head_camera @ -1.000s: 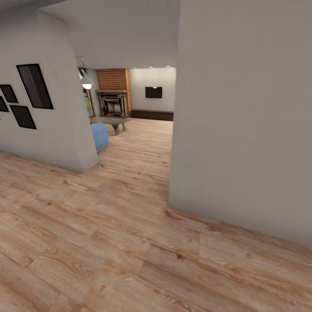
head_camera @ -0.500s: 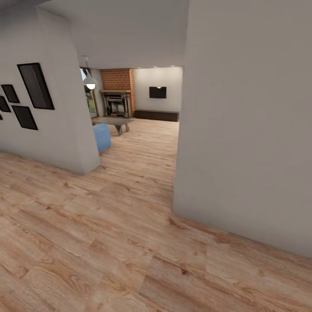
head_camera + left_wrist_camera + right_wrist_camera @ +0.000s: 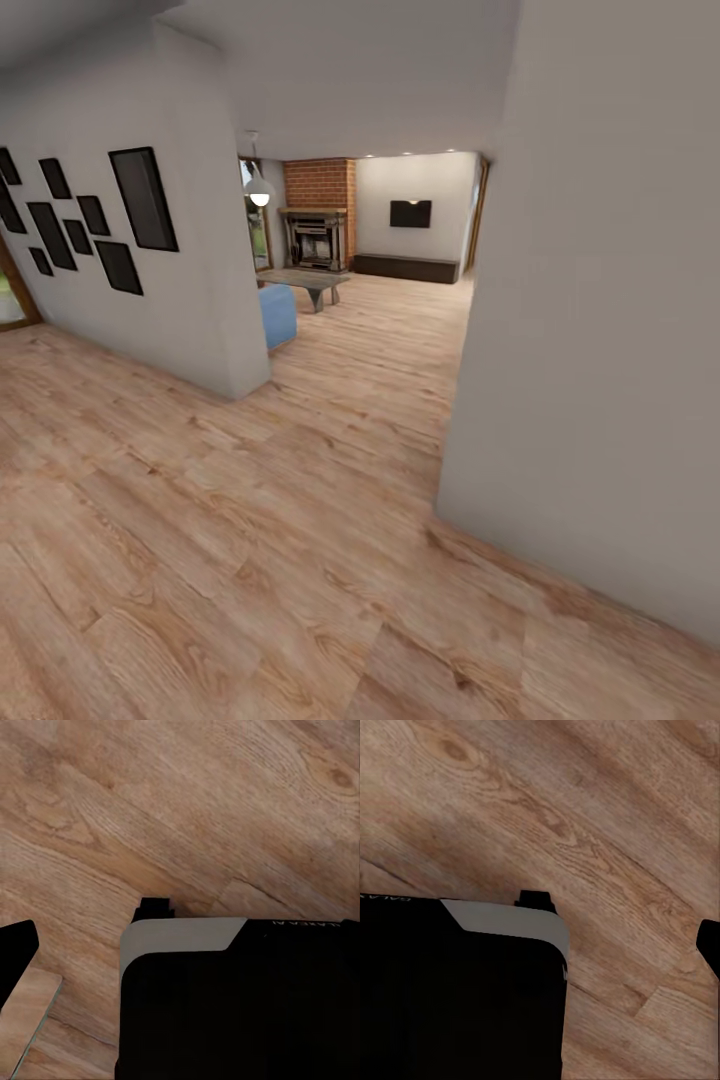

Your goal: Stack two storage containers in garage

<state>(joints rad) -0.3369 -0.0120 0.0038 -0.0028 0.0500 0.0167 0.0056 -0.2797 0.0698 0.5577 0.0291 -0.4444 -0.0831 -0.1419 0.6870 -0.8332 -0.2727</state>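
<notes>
The two storage containers are out of view, and so are the garage and its floor. I stand in a hallway on light wood planks (image 3: pixel 250 520). Through an opening ahead lies the living room, with its brick fireplace (image 3: pixel 320 200), a low coffee table (image 3: pixel 305 281) and the corner of a blue sofa (image 3: pixel 279 316). Both wrist views look down at wood planks and at my own black and grey base (image 3: pixel 240 1005) (image 3: pixel 457 990).
A grey wall (image 3: pixel 610 330) stands close on the right, its corner at the opening's edge. On the left, a wall (image 3: pixel 190 290) with several black picture frames (image 3: pixel 143 199) ends in a corner near the sofa. A dark screen (image 3: pixel 411 213) hangs on the far wall.
The whole picture has shifted right, so my camera has turned left. More of the picture wall and of the living room's far wall shows now. Nothing in the rooms moved.
</notes>
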